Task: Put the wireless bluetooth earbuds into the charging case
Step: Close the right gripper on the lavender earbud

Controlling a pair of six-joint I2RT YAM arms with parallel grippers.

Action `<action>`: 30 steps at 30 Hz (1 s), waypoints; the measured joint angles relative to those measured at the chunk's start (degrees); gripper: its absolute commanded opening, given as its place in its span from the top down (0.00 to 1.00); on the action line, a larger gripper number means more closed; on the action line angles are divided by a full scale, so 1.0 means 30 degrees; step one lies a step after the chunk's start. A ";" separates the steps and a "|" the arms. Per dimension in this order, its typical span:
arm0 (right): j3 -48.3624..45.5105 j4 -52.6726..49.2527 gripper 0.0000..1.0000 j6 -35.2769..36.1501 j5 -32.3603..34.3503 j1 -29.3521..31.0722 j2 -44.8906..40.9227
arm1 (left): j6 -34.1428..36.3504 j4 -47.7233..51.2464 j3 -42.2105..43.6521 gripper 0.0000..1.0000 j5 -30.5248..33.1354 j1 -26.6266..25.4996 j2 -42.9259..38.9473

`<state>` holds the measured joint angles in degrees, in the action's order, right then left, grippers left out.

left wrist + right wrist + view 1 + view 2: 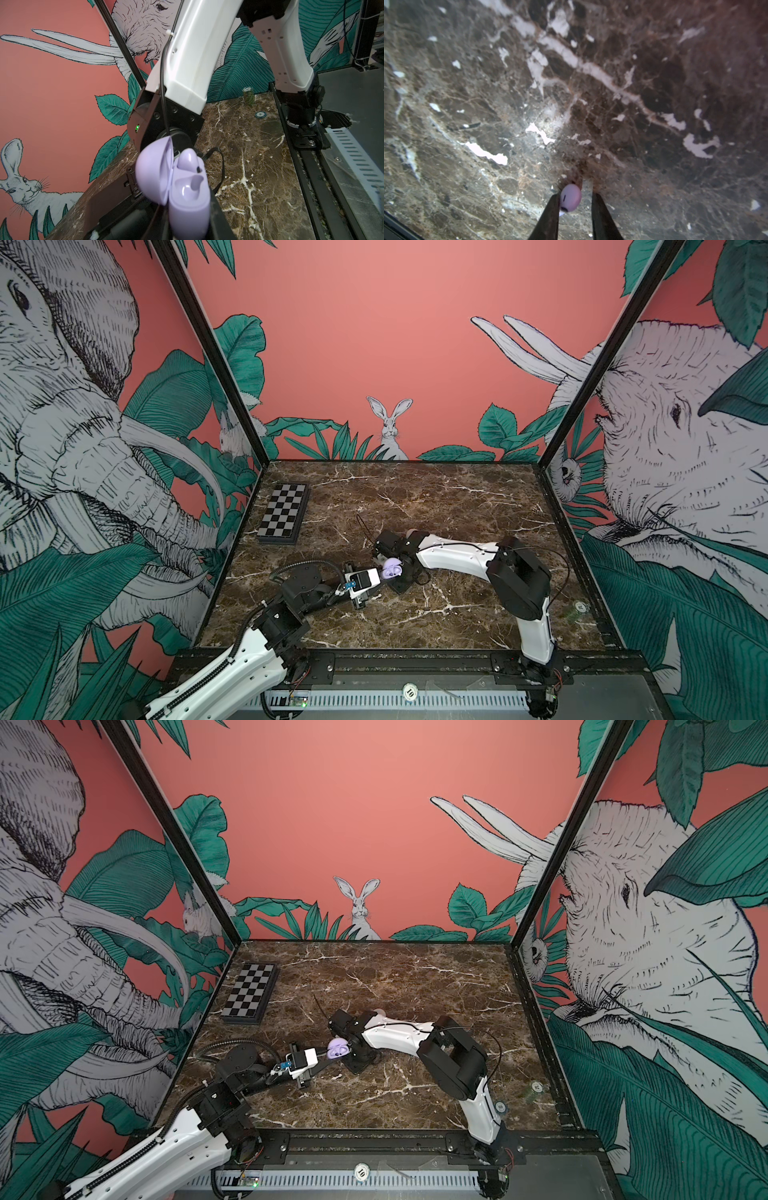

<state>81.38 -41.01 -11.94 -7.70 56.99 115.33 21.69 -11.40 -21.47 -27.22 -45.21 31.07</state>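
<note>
Centrally, left hand clamps open case, well inside table edges.

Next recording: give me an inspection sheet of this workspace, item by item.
Surface: dark marble tabletop, white-veined; no spill seen.
Job's things: lilac charging case, lid open, with a seated earbud and one empty slot; loose earbud, lilac, on the tabletop. White earbuds: nothing seen.
Clutter: chessboard at back left; poker chips near the right edge.
Grippers: left gripper shut on the case; right gripper fingers straddle the loose earbud, with a gap on one side.
Cables: black cable along the right arm.
Surroundings: jungle-print walls, black frame.
</note>
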 measured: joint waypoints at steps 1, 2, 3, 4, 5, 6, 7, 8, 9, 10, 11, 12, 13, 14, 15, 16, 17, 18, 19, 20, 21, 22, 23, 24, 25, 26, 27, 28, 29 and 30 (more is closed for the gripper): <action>0.0000 0.0000 0.74 0.0015 0.0000 0.0000 0.0015 | 0.0000 0.0000 0.0000 1.00 0.0000 0.0000 0.0015; 0.0000 0.0000 0.75 0.0007 0.0007 0.0000 0.0036 | 0.0000 0.0000 0.0000 1.00 0.0000 0.0000 0.0015; 0.0000 0.0007 0.75 0.0007 0.0007 0.0000 0.0044 | 0.0000 0.0007 0.0000 1.00 0.0000 0.0000 0.0015; 0.0000 0.0007 0.76 0.0007 0.0007 0.0000 0.0044 | 0.0000 0.0007 0.0000 1.00 0.0000 0.0000 0.0015; 0.0000 0.0007 0.76 0.0007 0.0015 0.0000 0.0051 | 0.0000 0.0007 0.0000 1.00 0.0000 0.0000 0.0015; 0.0000 0.0015 0.77 0.0007 0.0029 0.0000 0.0051 | 0.0000 0.0007 0.0000 1.00 0.0000 0.0000 0.0015; 0.0000 0.0015 0.77 -0.0015 0.0044 0.0000 0.0051 | 0.0000 0.0007 0.0000 1.00 0.0000 0.0000 0.0015; 0.0000 0.0022 0.77 -0.0007 0.0066 0.0000 0.0066 | 0.0000 0.0015 0.0000 1.00 0.0000 0.0000 0.0015; 0.0000 0.0036 0.77 -0.0015 0.0073 0.0000 0.0080 | 0.0000 0.0015 0.0000 1.00 0.0000 0.0000 0.0022; 0.0000 0.0036 0.77 -0.0022 0.0073 0.0000 0.0095 | 0.0000 0.0022 0.0000 1.00 0.0000 0.0000 0.0036; 0.0000 0.0044 0.77 -0.0022 0.0087 0.0000 0.0095 | 0.0000 0.0022 0.0000 1.00 0.0000 0.0000 0.0044; 0.0000 0.0058 0.77 -0.0036 0.0109 0.0000 0.0102 | 0.0000 0.0022 0.0000 1.00 0.0000 0.0000 0.0051; 0.0000 0.0073 0.77 -0.0066 0.0138 0.0000 0.0102 | 0.0000 0.0022 0.0000 1.00 0.0000 0.0000 0.0051; 0.0000 0.0095 0.77 -0.0080 0.0153 0.0000 0.0109 | 0.0000 0.0029 0.0000 1.00 0.0000 0.0000 0.0051; 0.0000 0.0117 0.76 -0.0109 0.0160 0.0000 0.0117 | 0.0000 0.0036 0.0000 1.00 0.0000 0.0000 0.0051; 0.0000 0.0146 0.76 -0.0146 0.0175 0.0007 0.0117 | 0.0000 0.0036 0.0000 1.00 0.0000 0.0000 0.0051; 0.0000 0.0168 0.76 -0.0168 0.0211 0.0000 0.0117 | 0.0000 0.0044 0.0000 1.00 0.0000 0.0000 0.0051; 0.0000 0.0175 0.75 -0.0226 0.0255 0.0007 0.0117 | 0.0000 0.0044 0.0000 1.00 0.0000 0.0000 0.0051; 0.0000 0.0182 0.75 -0.0240 0.0299 0.0000 0.0117 | 0.0000 0.0044 0.0000 1.00 0.0000 0.0000 0.0051; 0.0000 0.0182 0.76 -0.0255 0.0335 0.0000 0.0117 | 0.0000 0.0044 0.0000 1.00 0.0000 0.0000 0.0051; 0.0000 0.0197 0.76 -0.0277 0.0372 0.0007 0.0124 | 0.0000 0.0051 0.0000 1.00 0.0000 0.0000 0.0051; 0.0000 0.0219 0.76 -0.0306 0.0408 0.0007 0.0131 | 0.0000 0.0051 0.0000 1.00 0.0000 0.0000 0.0051; 0.0000 0.0240 0.76 -0.0313 0.0437 0.0007 0.0131 | 0.0000 0.0051 0.0000 1.00 0.0000 0.0000 0.0051; 0.0000 0.0255 0.76 -0.0328 0.0481 0.0007 0.0138 | 0.0000 0.0058 0.0000 1.00 0.0000 0.0000 0.0051; 0.0000 0.0270 0.77 -0.0364 0.0510 0.0007 0.0146 | 0.0000 0.0058 0.0000 1.00 0.0000 0.0000 0.0051; 0.0000 0.0277 0.77 -0.0379 0.0525 0.0007 0.0146 | 0.0000 0.0058 0.0000 1.00 0.0000 0.0000 0.0051; 0.0000 0.0284 0.77 -0.0401 0.0554 0.0007 0.0146 | 0.0000 0.0058 0.0000 1.00 -0.0007 0.0000 0.0051; 0.0000 0.0299 0.78 -0.0444 0.0583 0.0007 0.0146 | 0.0000 0.0058 0.0000 1.00 0.0000 0.0000 0.0058; 0.0000 0.0306 0.78 -0.0459 0.0597 0.0007 0.0146 | 0.0000 0.0058 0.0000 1.00 0.0000 0.0000 0.0073; 0.0000 0.0306 0.79 -0.0459 0.0627 0.0007 0.0146 | 0.0000 0.0058 0.0000 1.00 -0.0007 0.0000 0.0095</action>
<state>81.38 -40.10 -13.32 -5.82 57.01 115.77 21.69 -11.22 -21.47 -27.24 -45.21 31.35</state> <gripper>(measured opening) 0.222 0.225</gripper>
